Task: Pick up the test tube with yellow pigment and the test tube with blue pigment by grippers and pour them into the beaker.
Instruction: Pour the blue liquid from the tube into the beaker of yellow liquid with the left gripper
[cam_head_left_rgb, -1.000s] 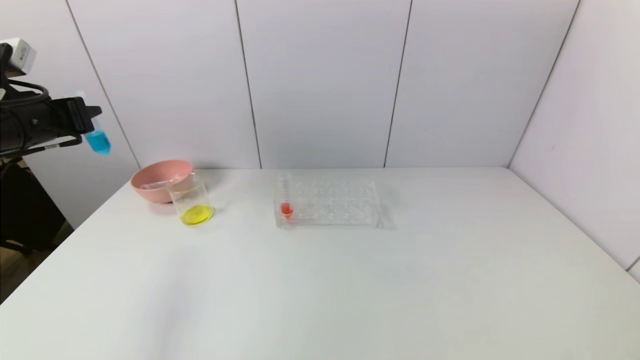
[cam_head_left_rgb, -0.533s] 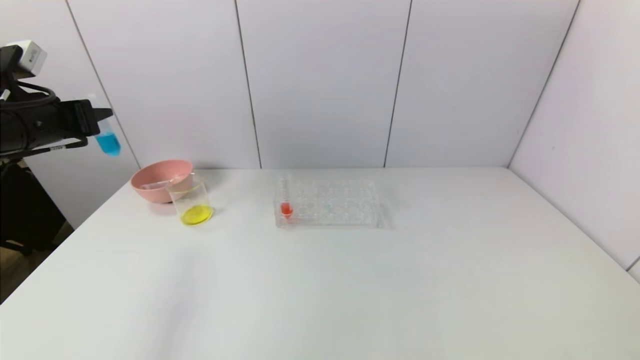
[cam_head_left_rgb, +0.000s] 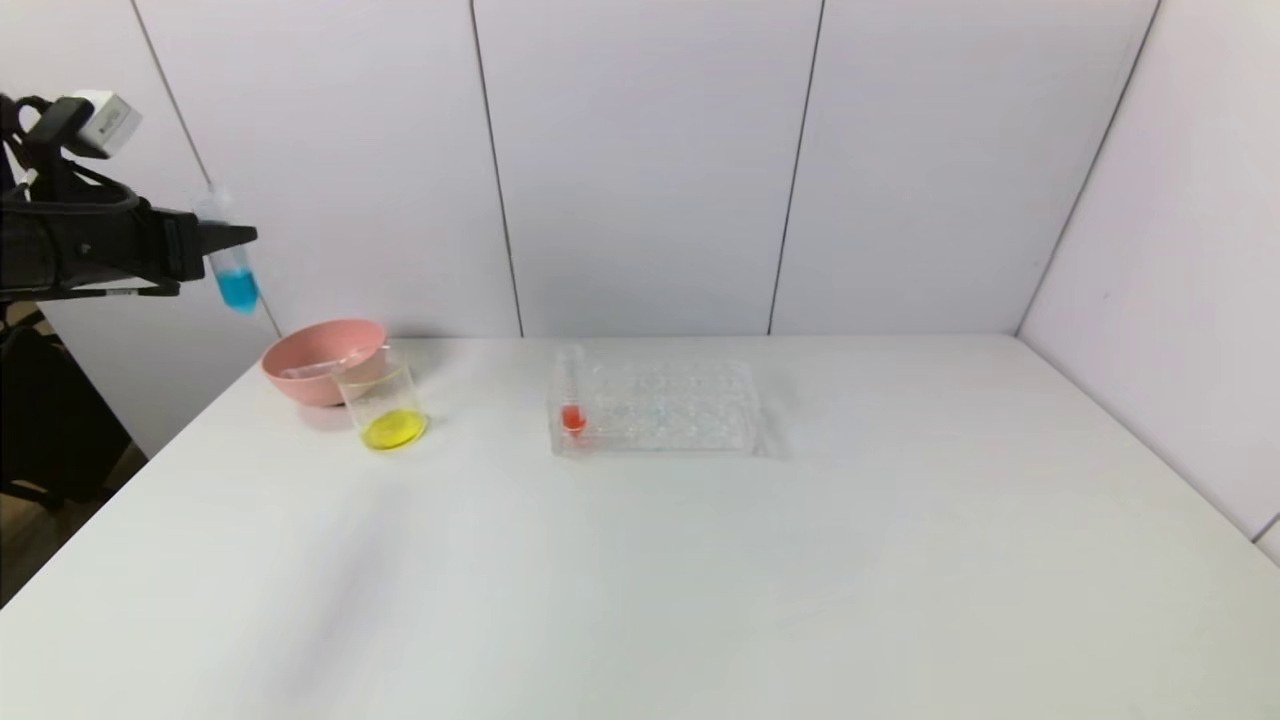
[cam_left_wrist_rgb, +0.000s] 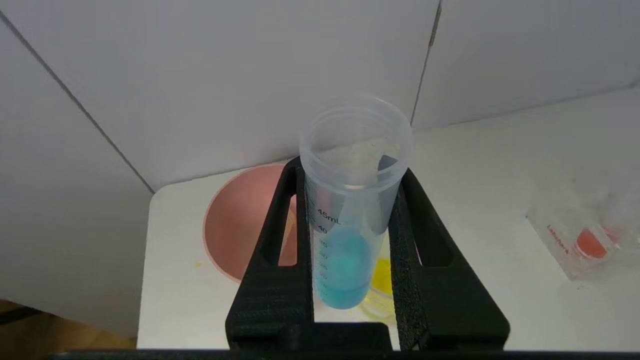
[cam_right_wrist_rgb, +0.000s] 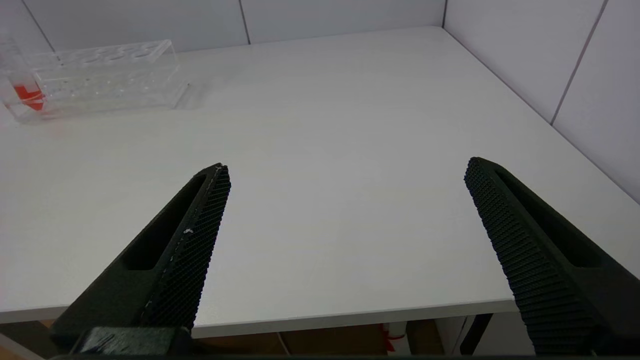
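My left gripper (cam_head_left_rgb: 222, 240) hangs high at the far left, beyond the table's left edge, shut on the test tube with blue pigment (cam_head_left_rgb: 234, 268). The tube stands nearly upright, mouth up, with blue liquid in its pointed end. In the left wrist view the tube (cam_left_wrist_rgb: 345, 260) sits clamped between both black fingers of the left gripper (cam_left_wrist_rgb: 350, 167). The beaker (cam_head_left_rgb: 385, 405) stands on the table below and to the right, with yellow liquid at its bottom (cam_left_wrist_rgb: 382, 277). The test tube with yellow pigment is out of view. My right gripper (cam_right_wrist_rgb: 347, 170) is open over the table's near edge.
A pink bowl (cam_head_left_rgb: 300, 385) sits just behind the beaker with a clear item lying in it. A clear tube rack (cam_head_left_rgb: 670, 405) stands mid-table and holds a tube of red-orange liquid (cam_head_left_rgb: 571, 402) at its left end. Walls close the back and the right side.
My left gripper has carried the blue tube to the right and slightly down, closer to the bowl and beaker. The tube now stands more upright.
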